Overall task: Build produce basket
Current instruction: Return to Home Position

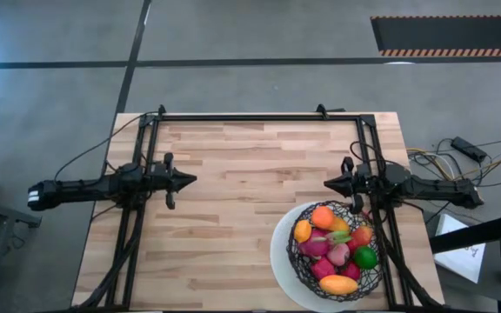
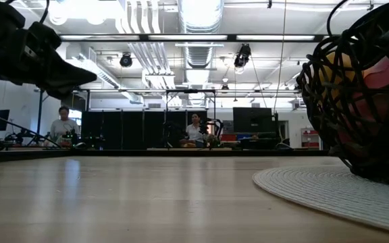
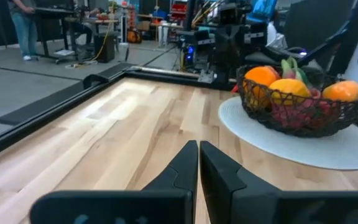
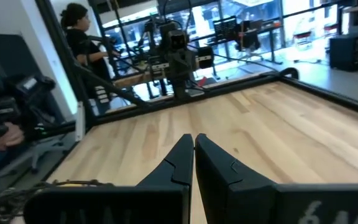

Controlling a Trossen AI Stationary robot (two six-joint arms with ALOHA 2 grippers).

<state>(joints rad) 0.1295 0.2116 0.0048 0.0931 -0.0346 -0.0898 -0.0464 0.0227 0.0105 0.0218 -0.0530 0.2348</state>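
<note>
Two arms hover; produce (image 1: 337, 254) fills the basket (image 1: 291, 254).
High view: left fingers (image 1: 186, 181) and right fingers (image 1: 332, 183) point at each other, well apart, above the bench (image 1: 250, 165); the basket stands just beside the right arm. Low view: basket on its white base (image 2: 316, 185). Wrist views: both pairs pressed together, holding nothing.

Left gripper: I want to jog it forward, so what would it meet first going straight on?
Probably the right gripper, facing it tip to tip; the basket sits off that line.
</note>
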